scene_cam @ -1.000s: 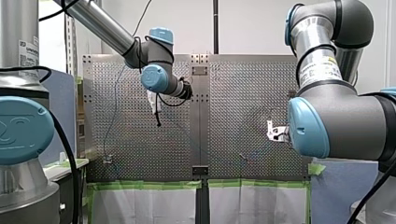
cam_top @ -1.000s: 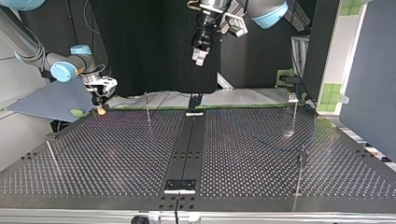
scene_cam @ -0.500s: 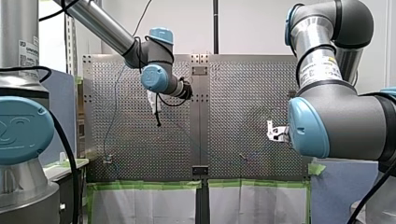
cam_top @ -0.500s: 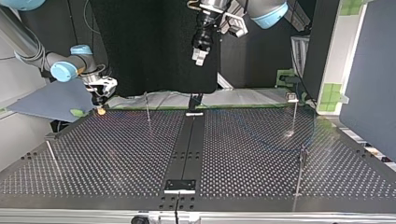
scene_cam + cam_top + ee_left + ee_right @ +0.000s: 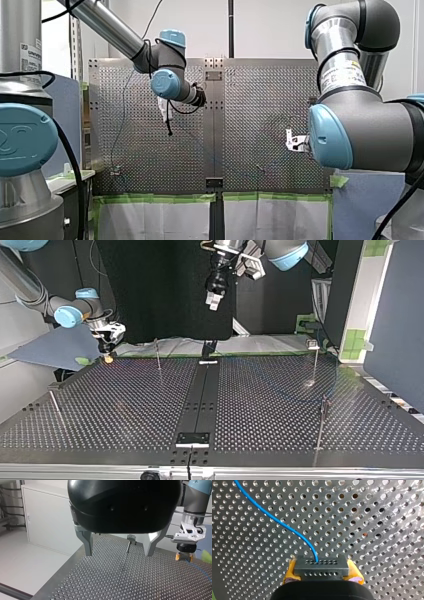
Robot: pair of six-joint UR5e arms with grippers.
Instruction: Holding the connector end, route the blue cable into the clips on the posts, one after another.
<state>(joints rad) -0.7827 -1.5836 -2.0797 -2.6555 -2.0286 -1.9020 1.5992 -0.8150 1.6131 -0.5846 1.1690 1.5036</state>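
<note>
**Current state.** The right claw [image 5: 322, 574] is clenched, its yellow pads [image 5: 291, 573] grasping the dark grey rectangular connector [image 5: 321, 568] low over the perforated metal counter [image 5: 374, 530]. The thin blue cable [image 5: 279, 523] leaves the connector's face and curves away across the counter. Whether any clip already holds it cannot be told. The left claw [image 5: 118, 553] hangs released and empty, its metal fingers [image 5: 87, 541] apart. A thin metal post with a clip on top [image 5: 128, 545] stands ahead of it.

**Likely faults and causes.**
- Connector slip: the pads bear on the connector's two ends only, so tension from a snagged cable could twist it or pull it free.
- Snagging: slack on the counter could catch a post below its clip.
- Bent post: the posts are slender, and a low approach by the claw could strike one.
- Missed clip: cable brought in beside the clip's opening would likely slide off instead of seating.
</note>
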